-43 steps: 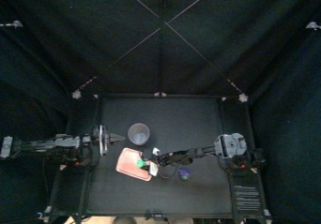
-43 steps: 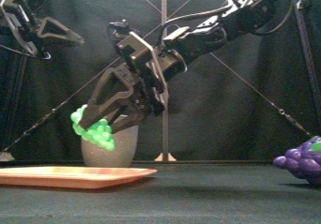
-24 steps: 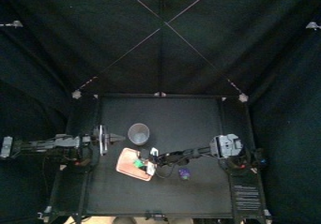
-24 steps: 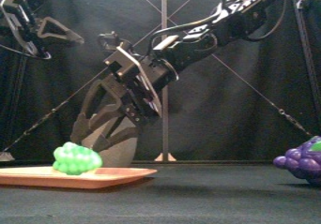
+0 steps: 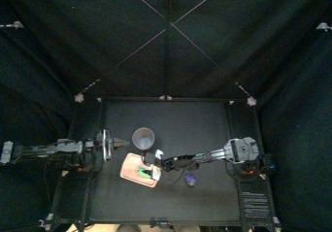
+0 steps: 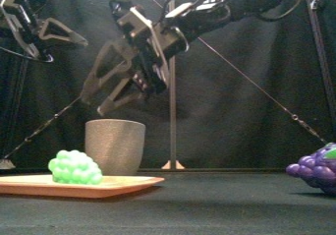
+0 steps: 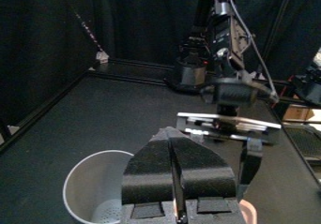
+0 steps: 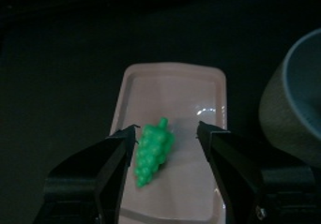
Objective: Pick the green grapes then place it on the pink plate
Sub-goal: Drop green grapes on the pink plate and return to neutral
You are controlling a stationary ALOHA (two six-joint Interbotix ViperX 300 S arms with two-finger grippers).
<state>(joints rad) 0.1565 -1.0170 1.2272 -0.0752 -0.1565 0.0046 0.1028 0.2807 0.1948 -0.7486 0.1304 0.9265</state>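
While the right gripper (image 6: 116, 93) hangs above with jaws spread and empty, the green grapes (image 8: 152, 151) lie flat on the pink plate (image 8: 201, 97), long axis along the plate's length, near its middle in the front view. Left gripper (image 7: 179, 176) rests at the table's left, jaws pressed together.

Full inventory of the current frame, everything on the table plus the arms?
green grapes: one bunch, green, lying on the pink tray.
pink tray: one, pink, flat on the table front-left of centre.
grey cup: one, grey speckled, upright just behind the tray.
purple grapes: one bunch, purple, on the table right of the tray.
table: one, black.
right gripper: open, empty, raised above the tray and the green grapes.
left gripper: shut, empty, resting at the table's left side.
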